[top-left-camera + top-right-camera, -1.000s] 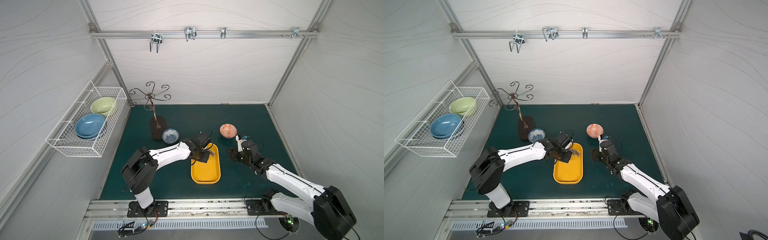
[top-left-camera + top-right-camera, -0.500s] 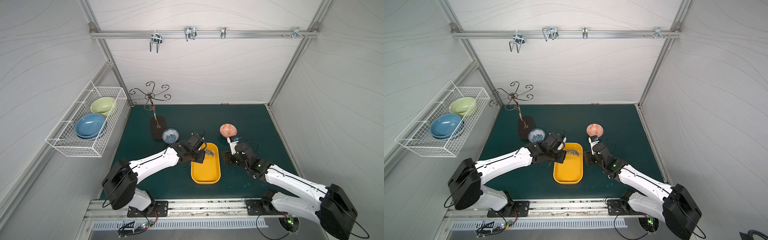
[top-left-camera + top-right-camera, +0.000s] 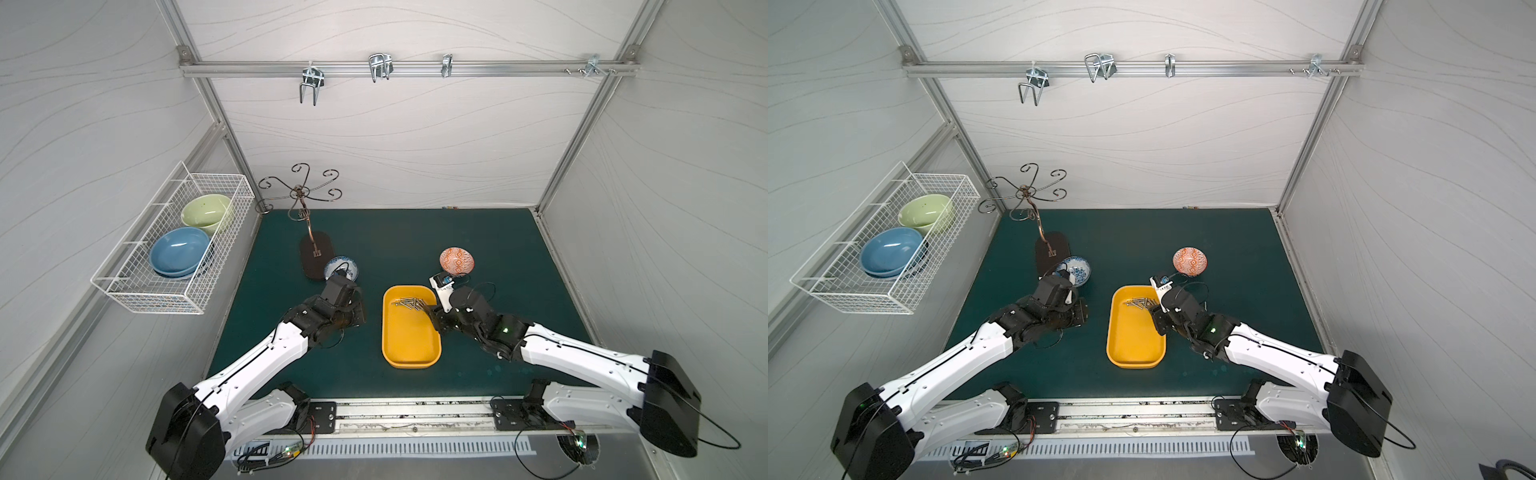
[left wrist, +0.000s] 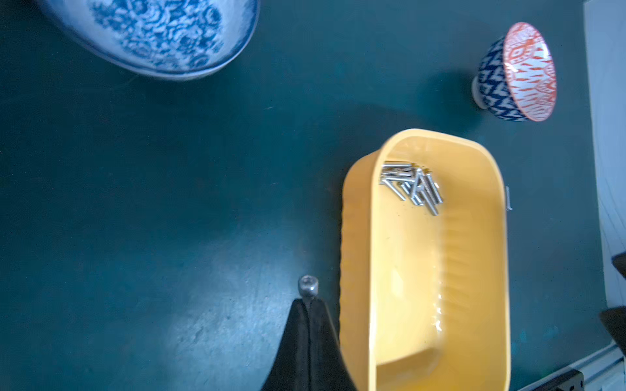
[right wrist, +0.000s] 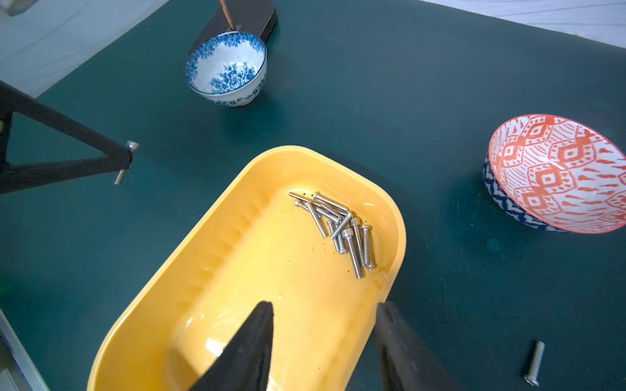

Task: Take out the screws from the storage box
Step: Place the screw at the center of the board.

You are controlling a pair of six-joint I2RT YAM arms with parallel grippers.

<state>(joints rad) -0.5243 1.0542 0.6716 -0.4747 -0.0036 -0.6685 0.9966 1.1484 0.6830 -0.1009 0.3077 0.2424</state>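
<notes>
1. The left fingers (image 4: 307, 315) are pressed together on a single screw (image 4: 308, 286), gripped by its shank with the head sticking out past the tips.
2. They hang over the counter (image 5: 372, 101) just beside the long side of the storage box (image 5: 244, 264), between it and the blue-flowered bowl (image 5: 227, 67).
3. The right fingers (image 5: 252, 342) stand roughly half apart and hold nothing; one is over the box's floor, the other at its rim.
4. The storage box sits mid-counter with the screws (image 5: 338, 226) piled at its far end, near the orange-patterned bowl (image 5: 559, 172).
5. A loose screw (image 5: 535, 362) lies on the counter just outside the box, on the right arm's side.
</notes>
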